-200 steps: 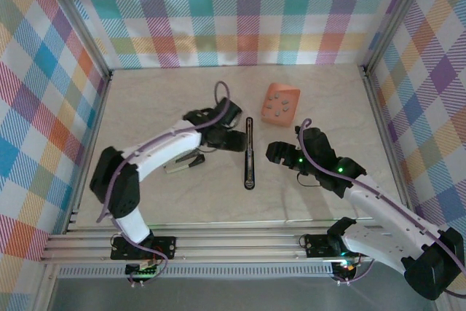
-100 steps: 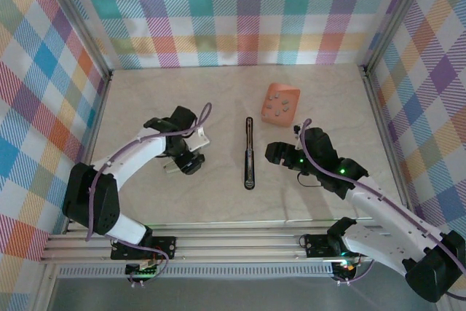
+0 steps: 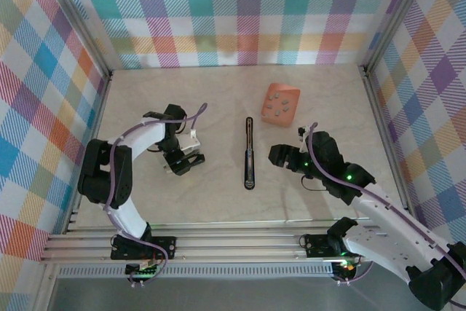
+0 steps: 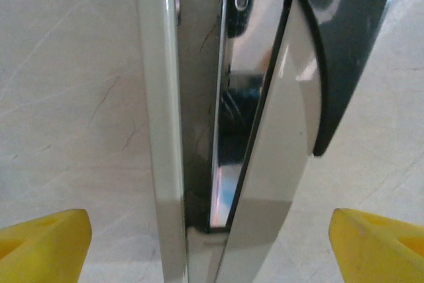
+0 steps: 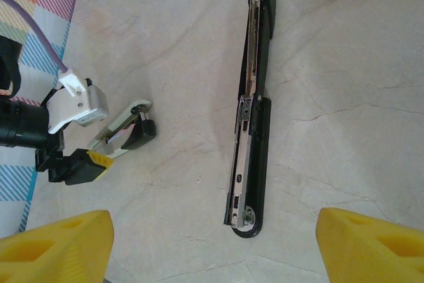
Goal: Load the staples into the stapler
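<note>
From above, the left gripper [image 3: 178, 164] hangs low over a small cream-and-black tool [image 3: 193, 161] at the left of the table [image 3: 145, 202]. The wrist hides most of the tool, and the jaw gap cannot be read from here. The stapler [image 3: 249, 153] lies opened out flat in a long black line at mid-table. The right gripper [image 3: 275, 156] is near its right side and apart from it, and an orange tray [image 3: 280, 103] sits further back. In the left wrist view the tool runs up the frame between wide-spread yellow fingertips [image 4: 40, 243], neither of which touches it. Cream strip, chrome and black handle are cropped top and bottom, so I cannot tell what kind of tool it is. In the right wrist view the fingertips [image 5: 53, 246] are cut off at the two lower corners, standing wide with bare table between them. The stapler's metal channel faces up, whether it holds staples is too fine to judge, and the tray is a sliver at the top edge.
</note>
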Tool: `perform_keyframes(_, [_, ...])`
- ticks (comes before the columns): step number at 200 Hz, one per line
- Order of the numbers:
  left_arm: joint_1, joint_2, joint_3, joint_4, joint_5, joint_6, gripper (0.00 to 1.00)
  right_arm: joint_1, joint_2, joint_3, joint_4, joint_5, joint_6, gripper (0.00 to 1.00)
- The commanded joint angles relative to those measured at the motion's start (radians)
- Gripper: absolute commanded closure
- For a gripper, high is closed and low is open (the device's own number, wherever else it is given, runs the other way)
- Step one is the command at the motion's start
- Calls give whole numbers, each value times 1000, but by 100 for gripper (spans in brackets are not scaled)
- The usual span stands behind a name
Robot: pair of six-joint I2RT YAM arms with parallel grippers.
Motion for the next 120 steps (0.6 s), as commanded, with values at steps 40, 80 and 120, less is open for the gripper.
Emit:
perform_keyframes(40, [6, 71, 21, 18, 67, 15, 28, -5, -18, -20, -10, 30, -6, 20])
perform_keyframes(80, [6, 87, 15, 44, 85, 3, 33, -5, -14, -34, 10, 27, 9, 21])
perform_keyframes(120, [-2, 133, 60, 36, 114, -25, 33, -5, -26, -43, 5, 27, 20, 21])
